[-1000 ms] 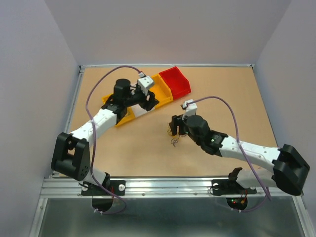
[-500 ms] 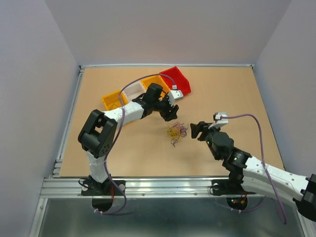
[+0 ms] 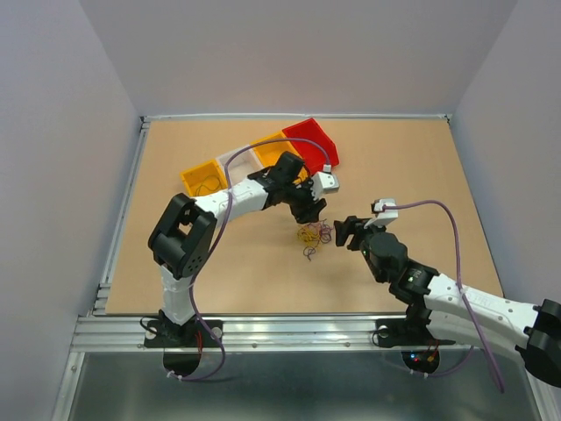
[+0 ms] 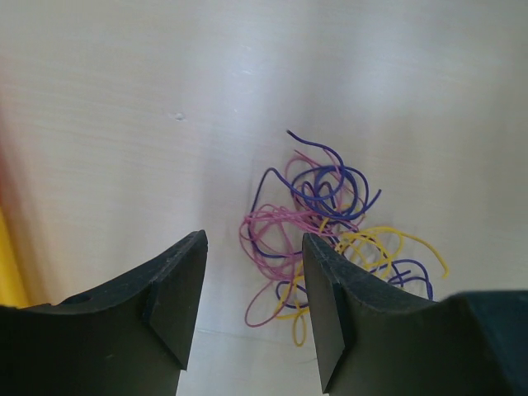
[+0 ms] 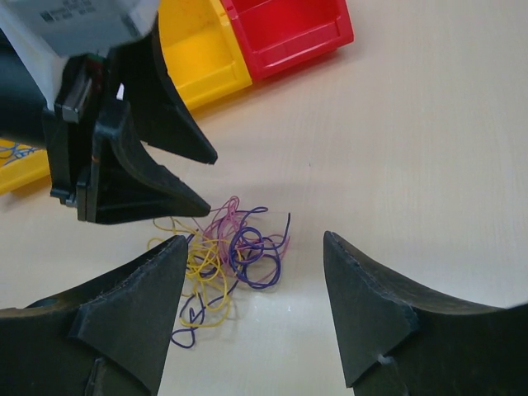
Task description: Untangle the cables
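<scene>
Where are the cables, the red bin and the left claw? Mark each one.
cables (image 5: 224,252), right wrist view, middle of the tangled clump.
red bin (image 3: 311,145), top external view, on its bare inner floor.
left claw (image 4: 253,252), left wrist view, midway between its open fingertips.

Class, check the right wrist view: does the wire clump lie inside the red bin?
No, the cables lie on the table, apart from the red bin.
</scene>
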You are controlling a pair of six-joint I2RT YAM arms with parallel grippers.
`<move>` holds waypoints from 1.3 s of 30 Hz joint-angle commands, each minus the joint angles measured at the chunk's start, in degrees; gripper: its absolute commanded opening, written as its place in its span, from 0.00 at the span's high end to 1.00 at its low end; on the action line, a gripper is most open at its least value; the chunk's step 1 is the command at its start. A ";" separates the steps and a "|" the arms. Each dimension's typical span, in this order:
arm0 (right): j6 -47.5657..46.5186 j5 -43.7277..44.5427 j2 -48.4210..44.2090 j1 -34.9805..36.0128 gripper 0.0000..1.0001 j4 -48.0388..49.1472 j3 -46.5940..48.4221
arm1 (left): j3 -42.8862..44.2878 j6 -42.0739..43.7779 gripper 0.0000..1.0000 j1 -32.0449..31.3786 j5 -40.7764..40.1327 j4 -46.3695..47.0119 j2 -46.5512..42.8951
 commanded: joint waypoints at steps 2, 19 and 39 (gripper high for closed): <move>-0.49 0.06 -0.33 -0.39 0.28 3.74 0.10 | 0.44 2.65 0.40 -1.43 -1.37 -3.68 -1.07; -1.36 -4.85 -1.82 -0.39 0.27 7.32 -1.66 | 1.85 2.48 1.00 -2.40 -6.03 -5.26 0.44; -16.82 -23.13 11.52 -0.31 0.06 36.43 -3.42 | 2.01 -2.09 1.00 -2.83 0.91 -9.91 -20.30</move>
